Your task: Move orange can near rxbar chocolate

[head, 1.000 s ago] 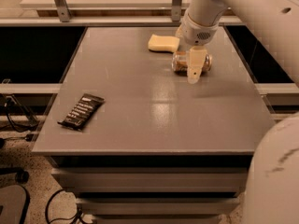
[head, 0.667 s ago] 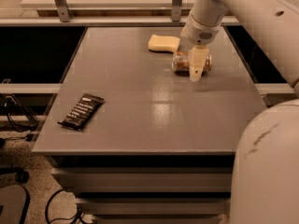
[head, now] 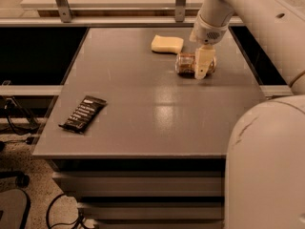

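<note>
The orange can [head: 187, 64] lies on its side at the back right of the grey table [head: 143, 104], brown-orange with shiny ends. My gripper [head: 201, 68] comes down from the white arm and sits right at the can's right half, its pale front part covering that end. The rxbar chocolate [head: 83, 114], a flat dark wrapper with white text, lies near the table's front left edge, far from the can and the gripper.
A pale yellow sponge [head: 167, 44] lies just behind and to the left of the can. A large white arm segment [head: 267, 166] fills the lower right foreground. A rail with metal posts [head: 61, 4] runs behind the table. Cables lie on the floor at the left.
The gripper has stayed down at the can, shifting only slightly right. The big white arm segment has moved further into the lower right of the view. Can and bar lie where they were.
</note>
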Tool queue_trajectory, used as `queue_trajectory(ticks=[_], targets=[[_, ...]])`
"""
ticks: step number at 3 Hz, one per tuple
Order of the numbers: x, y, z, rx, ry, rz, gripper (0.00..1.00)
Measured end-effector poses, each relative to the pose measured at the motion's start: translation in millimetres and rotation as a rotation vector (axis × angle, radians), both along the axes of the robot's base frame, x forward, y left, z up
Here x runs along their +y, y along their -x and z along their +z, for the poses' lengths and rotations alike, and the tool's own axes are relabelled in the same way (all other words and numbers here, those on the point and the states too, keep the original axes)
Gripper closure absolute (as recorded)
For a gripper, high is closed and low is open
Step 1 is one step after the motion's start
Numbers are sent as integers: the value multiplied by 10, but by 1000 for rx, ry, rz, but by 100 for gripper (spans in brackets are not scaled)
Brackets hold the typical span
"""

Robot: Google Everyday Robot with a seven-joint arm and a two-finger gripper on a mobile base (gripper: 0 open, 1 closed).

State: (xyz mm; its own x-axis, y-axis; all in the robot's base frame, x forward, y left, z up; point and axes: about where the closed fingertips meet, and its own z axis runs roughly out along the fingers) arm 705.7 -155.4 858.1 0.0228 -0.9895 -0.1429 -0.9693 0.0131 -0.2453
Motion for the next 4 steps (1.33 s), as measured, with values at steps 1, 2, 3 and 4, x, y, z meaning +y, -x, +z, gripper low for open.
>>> queue_trajectory(ticks=[1, 2, 3, 4], targets=[[-46, -16, 11, 1, 2, -3, 40], [-59, 10, 44, 1, 2, 6, 62], [-8, 88, 148, -5, -4, 45, 86], [115, 235, 306, -11, -26, 114, 100]])
